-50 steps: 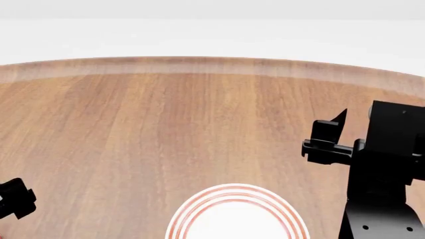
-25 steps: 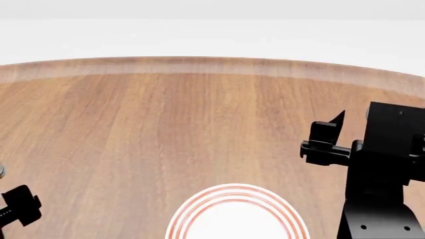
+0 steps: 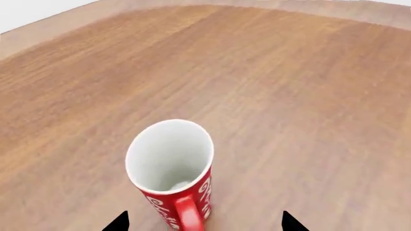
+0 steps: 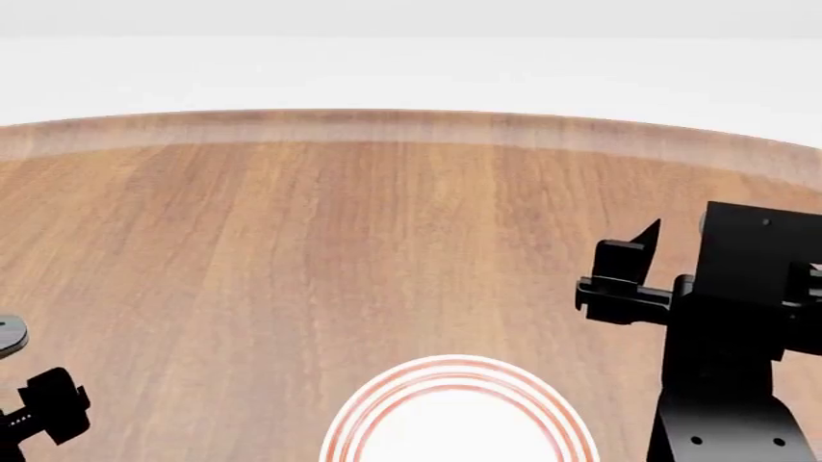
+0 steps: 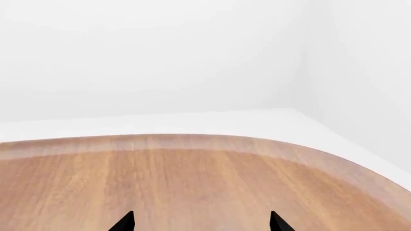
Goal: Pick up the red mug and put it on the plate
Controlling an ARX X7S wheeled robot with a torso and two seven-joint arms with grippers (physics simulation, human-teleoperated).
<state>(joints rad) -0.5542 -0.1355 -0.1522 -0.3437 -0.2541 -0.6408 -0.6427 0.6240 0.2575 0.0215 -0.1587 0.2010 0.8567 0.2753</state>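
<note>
Lower at head view's left edge since earlier: left gripper (image 4: pixel 45 412).

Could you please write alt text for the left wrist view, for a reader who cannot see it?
A red mug with white swirly pattern and white inside stands upright on a wooden table, its red handle turned toward the camera. The two dark fingers of the left gripper show spread to either side of it, not touching it.

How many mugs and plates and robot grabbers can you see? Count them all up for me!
Mugs: 1, the red mug, standing upright on the table.
Plates: 1, the plate with red rings.
Grabbers: 2, the left gripper and the right gripper.
Total: 4
</note>
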